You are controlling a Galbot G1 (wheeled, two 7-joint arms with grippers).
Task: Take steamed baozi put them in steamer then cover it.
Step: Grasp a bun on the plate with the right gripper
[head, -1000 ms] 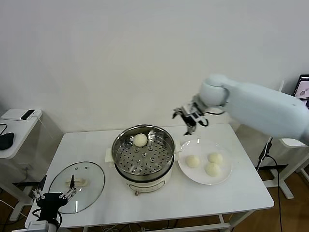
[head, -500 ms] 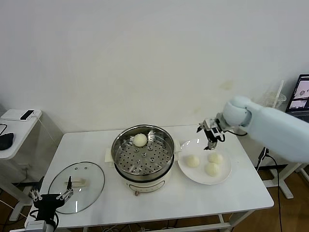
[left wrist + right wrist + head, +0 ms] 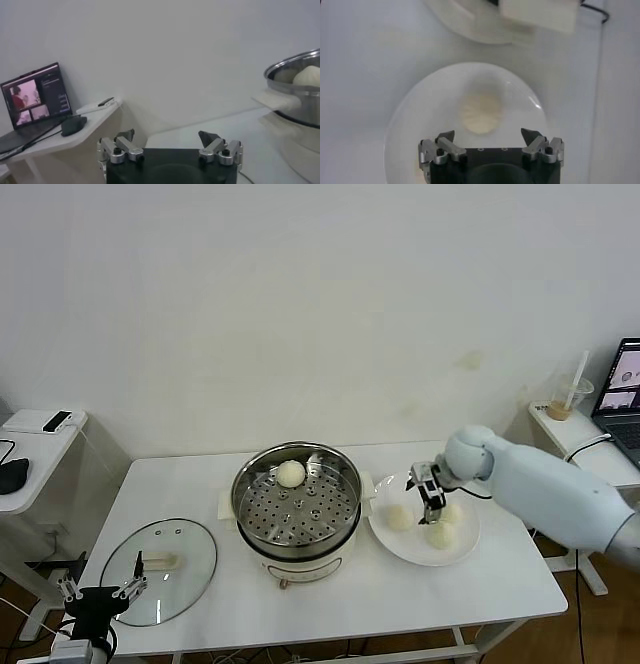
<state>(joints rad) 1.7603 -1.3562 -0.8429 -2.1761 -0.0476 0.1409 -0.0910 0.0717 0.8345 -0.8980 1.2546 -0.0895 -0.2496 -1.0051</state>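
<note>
The steamer (image 3: 297, 506) stands at mid table with one baozi (image 3: 290, 473) on its perforated tray. Three baozi lie on a white plate (image 3: 412, 552) to its right: one near the steamer (image 3: 399, 517), one in front (image 3: 438, 535), and one (image 3: 452, 511) partly hidden behind my gripper. My right gripper (image 3: 430, 496) hangs open just above the plate among them; in the right wrist view (image 3: 488, 134) one baozi (image 3: 480, 113) lies just ahead of its open jaws. The glass cover (image 3: 160, 557) lies flat at the table's front left. My left gripper (image 3: 98, 594) is open and empty, raised beside the cover.
A side table with a phone (image 3: 40, 421) stands at the left. At the right, another small table holds a drink cup (image 3: 562, 399) and a laptop (image 3: 625, 374). In the left wrist view the steamer (image 3: 295, 85) is off to one side.
My right arm has swung from high behind the steamer over to the right and come down over the plate of baozi. The left gripper has sunk slightly.
</note>
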